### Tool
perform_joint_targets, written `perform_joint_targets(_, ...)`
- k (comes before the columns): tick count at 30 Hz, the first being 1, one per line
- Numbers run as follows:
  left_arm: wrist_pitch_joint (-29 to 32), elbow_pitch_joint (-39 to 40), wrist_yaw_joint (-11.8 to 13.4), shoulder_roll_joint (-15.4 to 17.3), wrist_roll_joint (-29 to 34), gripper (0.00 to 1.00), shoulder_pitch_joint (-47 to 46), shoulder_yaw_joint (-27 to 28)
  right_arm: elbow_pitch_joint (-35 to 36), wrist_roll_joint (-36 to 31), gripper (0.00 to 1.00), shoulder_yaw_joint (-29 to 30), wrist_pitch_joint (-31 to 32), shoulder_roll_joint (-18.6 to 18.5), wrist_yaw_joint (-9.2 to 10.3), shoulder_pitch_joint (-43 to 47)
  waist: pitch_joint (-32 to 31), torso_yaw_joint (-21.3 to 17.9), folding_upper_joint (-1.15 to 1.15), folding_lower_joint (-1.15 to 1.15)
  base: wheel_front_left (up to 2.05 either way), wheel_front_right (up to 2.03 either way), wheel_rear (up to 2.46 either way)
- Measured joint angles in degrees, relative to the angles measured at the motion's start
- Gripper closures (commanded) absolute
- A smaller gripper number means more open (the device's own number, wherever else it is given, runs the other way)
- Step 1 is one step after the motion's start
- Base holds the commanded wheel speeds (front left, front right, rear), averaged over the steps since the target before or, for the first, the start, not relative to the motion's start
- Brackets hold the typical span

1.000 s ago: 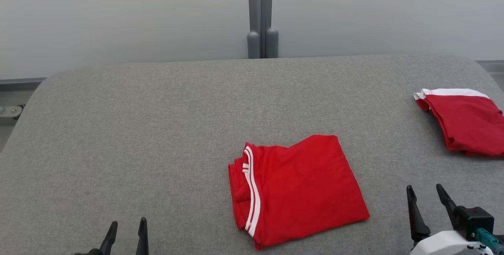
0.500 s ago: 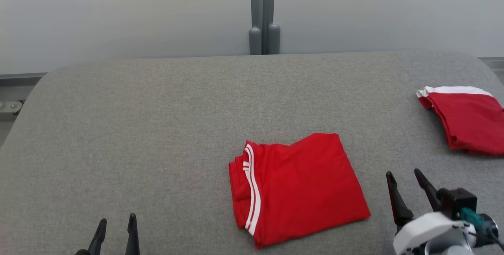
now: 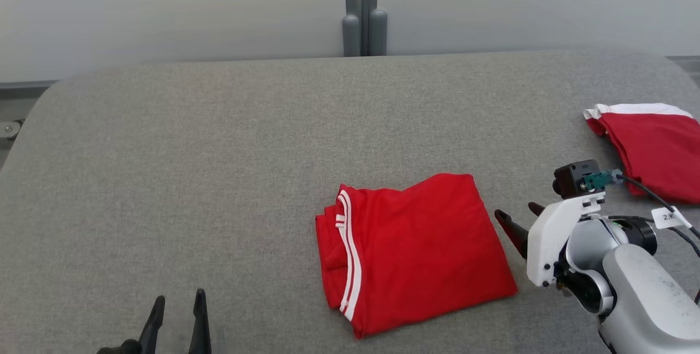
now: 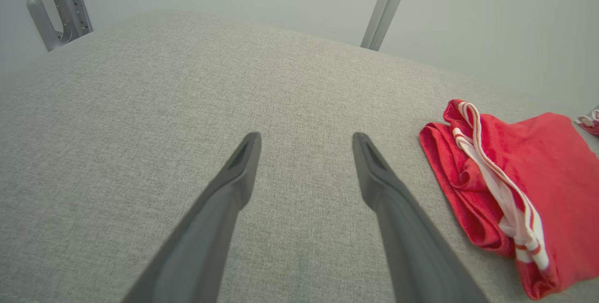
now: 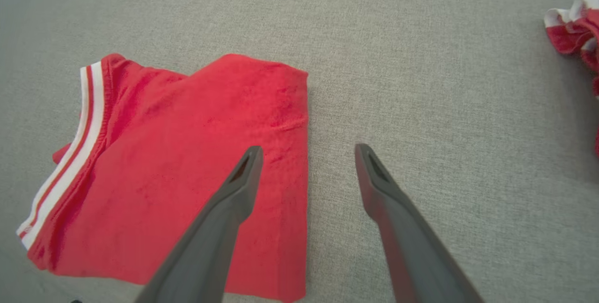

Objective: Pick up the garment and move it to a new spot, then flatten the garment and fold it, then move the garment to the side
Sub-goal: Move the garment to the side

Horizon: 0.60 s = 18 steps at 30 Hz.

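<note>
The garment (image 3: 415, 250) is red with white trim, folded into a rough square, and lies on the grey padded table (image 3: 219, 151) a little right of centre. My right gripper (image 3: 515, 210) is open just off its right edge, fingers pointing left toward it. In the right wrist view the gripper (image 5: 307, 151) straddles that edge of the garment (image 5: 187, 167), one finger above the cloth and the other above bare table. My left gripper (image 3: 179, 296) is open at the table's near left, empty and well clear of the garment (image 4: 538, 190); in its own view the gripper (image 4: 305, 139) hangs over bare fabric.
A second folded red garment with a white band (image 3: 651, 146) lies at the far right edge, and it also appears in the right wrist view (image 5: 575, 31). A grey post (image 3: 363, 9) stands behind the table's rear edge against a pale wall.
My right arm has come forward and leftward, turning its fingers toward the garment's right edge. The head camera has shifted a little. The left gripper has stayed roughly where it was.
</note>
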<state>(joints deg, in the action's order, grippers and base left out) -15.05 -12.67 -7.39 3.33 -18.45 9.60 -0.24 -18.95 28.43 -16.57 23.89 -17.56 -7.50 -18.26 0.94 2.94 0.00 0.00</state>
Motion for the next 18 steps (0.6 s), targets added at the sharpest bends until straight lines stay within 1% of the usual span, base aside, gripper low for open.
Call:
perform_joint_targets(6,0.0,-0.3,0.0,-0.1,-0.4,0.00,-2.7,-1.1,-9.1,-0.9,0.00,-0.2,2.1,2.2,0.01,-3.8,2.9,1.7,0.00,0.00,0.00,0.00,0.00)
perform_joint_targets(10,0.0,-0.5,0.0,0.0,-0.5,0.00,-3.8,-1.3,-13.8,1.8,0.00,-0.9,3.1,4.2,0.01,-5.5,4.8,3.0,0.00,0.00,0.00,0.00,0.00)
perform_joint_targets(13,0.0,-0.6,0.0,0.2,-0.6,0.00,-4.2,-1.2,-15.7,4.1,0.00,-2.0,3.4,4.4,0.02,-6.8,5.8,3.7,0.00,0.00,0.00,0.00,0.00)
perform_joint_targets(14,0.0,-0.6,0.0,0.3,-0.6,0.00,-4.3,-1.0,-15.9,5.3,0.65,-2.3,3.2,4.5,0.03,-7.2,6.0,3.8,0.00,0.00,0.00,0.00,0.00)
perform_joint_targets(15,0.0,-0.6,0.0,0.3,-0.6,0.00,-4.4,-0.9,-16.0,6.2,1.00,-2.8,2.7,4.4,0.03,-7.6,6.2,3.8,0.00,0.00,0.00,0.00,0.00)
perform_joint_targets(18,0.0,-0.1,0.0,0.3,-0.6,0.00,-4.5,-0.6,-15.6,9.4,1.00,-4.8,2.2,4.6,0.02,-8.7,6.5,3.0,0.00,0.00,0.00,0.00,0.00)
